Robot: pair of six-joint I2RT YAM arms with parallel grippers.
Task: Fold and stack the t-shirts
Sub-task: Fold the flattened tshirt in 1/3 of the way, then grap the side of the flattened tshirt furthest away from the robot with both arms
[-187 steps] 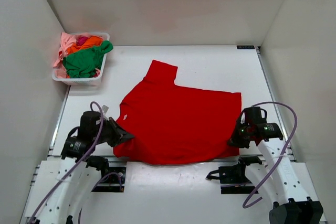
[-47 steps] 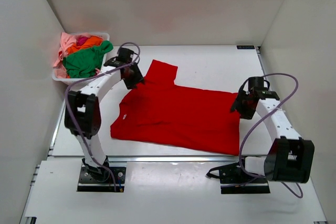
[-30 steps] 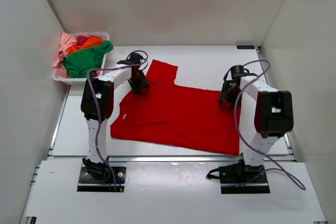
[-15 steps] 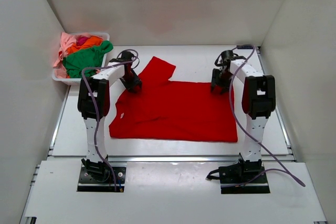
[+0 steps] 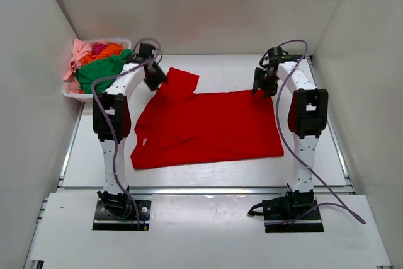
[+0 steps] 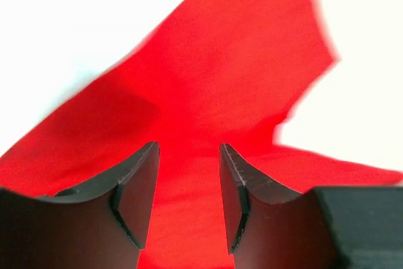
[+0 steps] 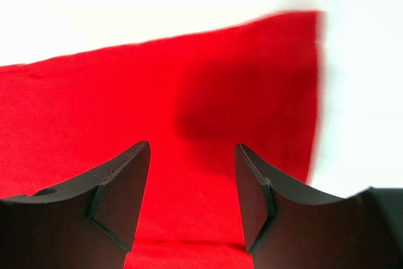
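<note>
Starting at the near side, we find a strip of bare table [image 5: 208, 177] between the arm bases and the near hem of the red shirt [image 5: 208, 127]. Six seconds ago that hem reached the table's near edge. In the last half second the right near corner has drawn further away from us, so the hem now runs at a slant. The shirt lies folded in half lengthwise across the middle of the table, with its sleeve [image 5: 179, 80] pointing to the far left. The fold runs along one long side. Both arms are stretched out to the shirt's far edge, further out than half a second ago. The left gripper [image 6: 189, 148] is at the shoulder beside the sleeve, and the right gripper [image 7: 192, 145] is over the far right corner. In each wrist view the jaws stand part-way apart. Flat red cloth shows through the gap, and a shadow lies on the cloth just beyond the fingertips. We see nothing clamped between the pads. The shirt has travelled with the arms, so we judge the fingertips may be bearing down and sliding it, though the pictures do not confirm contact. In the far left corner, the white basket [image 5: 91, 97] holds a green shirt [image 5: 97, 74], an orange shirt [image 5: 108, 49] and a pink shirt [image 5: 75, 51], all heaped and unfolded. Our finding is that this step is laying down and straightening the lengthwise fold. Folding has begun but no stack exists.
</note>
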